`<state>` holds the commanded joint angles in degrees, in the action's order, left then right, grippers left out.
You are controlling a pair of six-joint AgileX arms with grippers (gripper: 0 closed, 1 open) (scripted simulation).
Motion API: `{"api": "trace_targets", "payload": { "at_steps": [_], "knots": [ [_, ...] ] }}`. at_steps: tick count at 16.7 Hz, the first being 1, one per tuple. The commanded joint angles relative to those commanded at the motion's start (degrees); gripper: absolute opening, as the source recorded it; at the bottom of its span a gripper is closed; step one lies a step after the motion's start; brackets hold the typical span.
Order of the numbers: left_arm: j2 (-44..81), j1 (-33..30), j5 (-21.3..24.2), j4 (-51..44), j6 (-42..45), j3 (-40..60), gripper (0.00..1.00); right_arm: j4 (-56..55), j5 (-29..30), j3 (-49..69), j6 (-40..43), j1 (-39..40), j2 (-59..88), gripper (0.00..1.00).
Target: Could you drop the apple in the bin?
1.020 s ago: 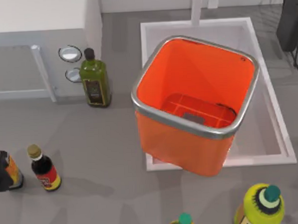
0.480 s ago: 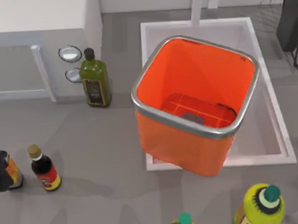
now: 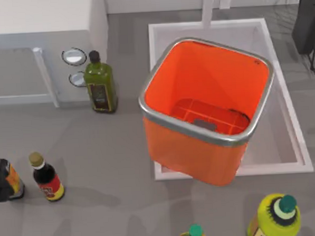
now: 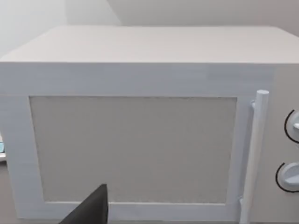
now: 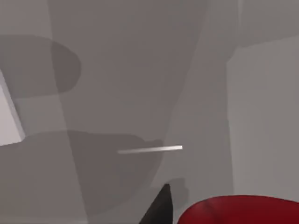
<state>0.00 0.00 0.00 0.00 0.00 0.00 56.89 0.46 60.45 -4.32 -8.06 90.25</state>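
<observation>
Grey counter (image 3: 112, 152) — one bin (image 3: 206, 73) (orange), one apple (image 5: 238, 211).

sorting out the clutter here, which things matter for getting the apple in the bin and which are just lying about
Part of the job:
- apple, dark red, beside a tip of the right tool
- bin, orange, silver-rimmed, standing in the sink

Just lying about:
- olive oil bottle
- small sauce bottle
- yellow-green bottle
- microwave
- sink
</observation>
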Motion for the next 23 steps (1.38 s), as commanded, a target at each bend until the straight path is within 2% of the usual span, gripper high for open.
{"api": "trace_targets", "payload": {
  "at_steps": [5,11,14,18,23],
  "knots": [
    [0.0,0.0,0.0,0.0,0.0,0.0,1.0,13.2,-0.1,9.6,0.2,-0.1,-4.9,0.0],
    [0.0,0.0,0.0,0.0,0.0,0.0,1.0,14.0,-0.1,10.3,0.1,0.0,-5.4,0.0],
    [0.0,0.0,0.0,0.0,0.0,0.0,1.0,14.4,0.3,12.5,-3.4,2.5,-4.1,0.0],
    [0.0,0.0,0.0,0.0,0.0,0.0,1.0,16.2,1.5,19.8,-16.5,10.3,0.8,0.0],
    [0.0,0.0,0.0,0.0,0.0,0.0,1.0,20.7,3.0,31.9,-45.1,23.0,11.1,0.0]
  ]
}}
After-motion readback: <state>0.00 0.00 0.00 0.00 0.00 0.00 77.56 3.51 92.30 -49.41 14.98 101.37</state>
